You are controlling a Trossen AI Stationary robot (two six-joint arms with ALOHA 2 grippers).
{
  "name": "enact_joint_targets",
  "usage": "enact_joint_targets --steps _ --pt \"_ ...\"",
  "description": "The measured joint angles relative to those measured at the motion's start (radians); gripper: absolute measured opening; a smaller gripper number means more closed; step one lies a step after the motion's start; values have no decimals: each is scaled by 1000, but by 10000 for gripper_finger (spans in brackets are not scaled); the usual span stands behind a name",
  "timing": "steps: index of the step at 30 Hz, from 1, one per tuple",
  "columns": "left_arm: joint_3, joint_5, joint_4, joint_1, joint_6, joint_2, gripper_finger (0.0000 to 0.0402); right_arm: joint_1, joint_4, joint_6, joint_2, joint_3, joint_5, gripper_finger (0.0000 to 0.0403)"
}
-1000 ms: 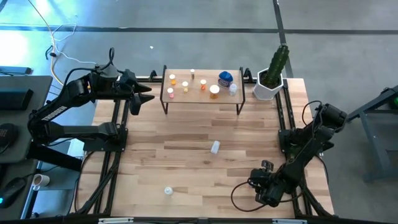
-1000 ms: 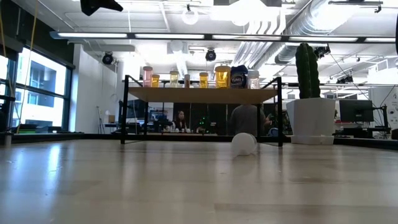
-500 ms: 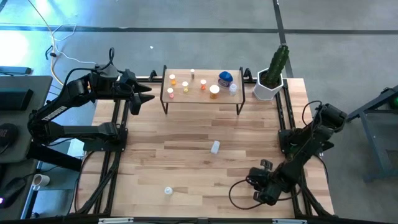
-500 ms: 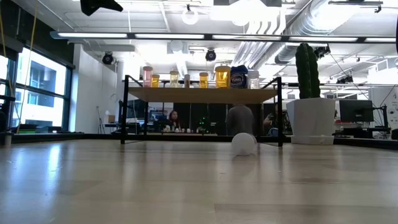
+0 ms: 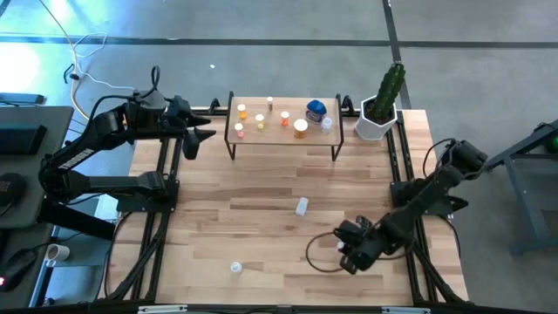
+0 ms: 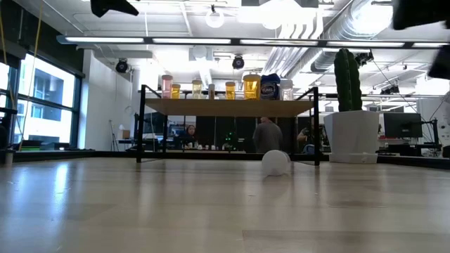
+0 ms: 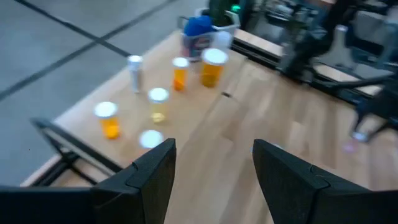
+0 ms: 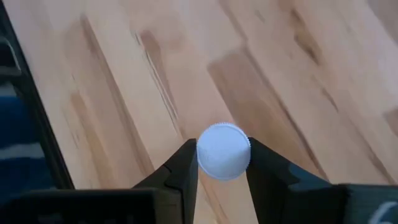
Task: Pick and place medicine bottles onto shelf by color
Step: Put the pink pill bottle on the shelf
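With our right tool (image 8: 222, 163) pinching a small white-capped medicine bottle (image 8: 223, 151) near the bench's (image 5: 261, 235) right front, we should lift straight, then carry to the far wooden shelf (image 5: 283, 131). Our left tool (image 7: 211, 171) waits spread beside it.

Bright overhead ceiling strip lights (image 6: 232, 40) with glare, motion-blurred left wrist view, soft shadows on light wooden tabletop (image 5: 261, 227).
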Motion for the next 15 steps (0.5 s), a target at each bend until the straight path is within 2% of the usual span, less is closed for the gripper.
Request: enact_joint_targets --steps 6,15 --pt "0 -91 0 0 3 0 204 -117 51 -25 -37 0 -6 95" --pt "0 -98 2 0 61 4 204 -318 136 -127 -98 1 -8 95"
